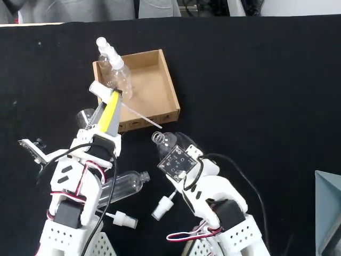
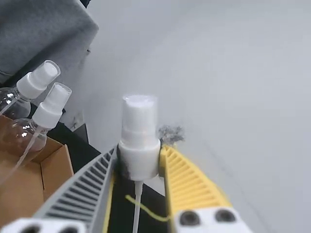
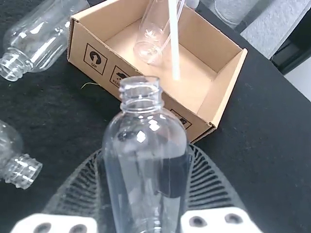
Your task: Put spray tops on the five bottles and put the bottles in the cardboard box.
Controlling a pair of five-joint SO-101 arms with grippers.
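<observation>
- Well short of the box (image 3: 126, 73), on my side of it, loose tops (image 1: 162, 207) and a bare bottle (image 1: 125, 184) lie on the desk (image 1: 266, 80). I judge they are for later rounds.
- Just short of the box's near wall, my right end effector (image 3: 146, 174) is clamped on an open bottle (image 3: 144, 136), its neck aimed toward the box.
- Over the box's near-left edge, my left end effector (image 2: 139, 162) is clamped on a top (image 2: 139, 121) by its collar. Its tube (image 3: 172, 43) slants down toward the open neck, with the tip near the mouth but not in it.
- The step, as I read it, is threading that tube. I would hold the right arm fixed and bring the tip over the centre of the mouth. Then I would feed along the bottle's axis, so the thin tube does not bend against the rim.
- I would twist only once the collar seats.
- Inside the box, at its far-left corner, two capped bottles (image 1: 118, 74) lean. By my count, three are yet to be capped.
</observation>
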